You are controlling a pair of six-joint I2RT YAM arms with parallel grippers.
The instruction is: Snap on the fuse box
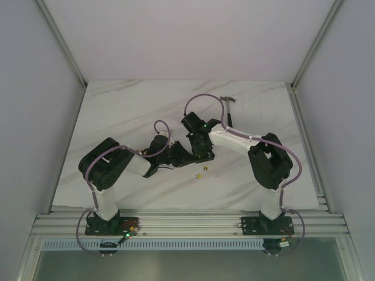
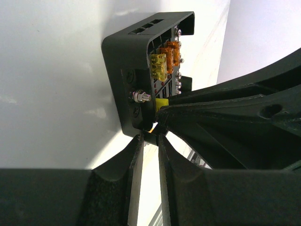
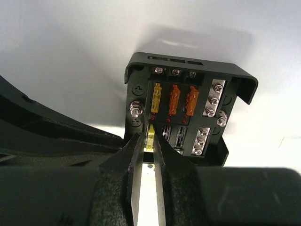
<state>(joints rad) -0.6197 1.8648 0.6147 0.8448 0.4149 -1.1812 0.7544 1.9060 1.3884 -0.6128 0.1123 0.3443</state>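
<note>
Closest to the right wrist lens we noted the right gripper [image 3: 146, 141], its two pads part open on either side of a yellow fuse [image 3: 150, 134] and not yet closed on it. We judged the placement deliberate. It left the fuse's lower end free and aimed at the fuse box [image 3: 197, 66], at the vacant left slot of the lower row. We could not tell whether the fuse only touched the opening or sat partly in it. The upper row held one seated yellow fuse [image 3: 156, 98] and two orange fuses [image 3: 174, 99], all upright. No lid was visible on the box.

In the left wrist view the left gripper [image 2: 149, 139] was closed to a narrow gap on the box's near bottom edge, clamping the housing wall. We read this as bracing, since an unheld box would likely slide or tip under the push of insertion. The clamp sat at the rim, apart from the slots, leaving the other arm room.

Overhead, both arms met near the middle of the table [image 1: 135, 111] and hid the box. We could not settle whether it lay flat. Loose fuses [image 1: 205, 171] lay just beside it, presumably stock within reach.

Judgement: insertion was in hand, the next move called for a straight push, and a skewed fuse could jam.
</note>
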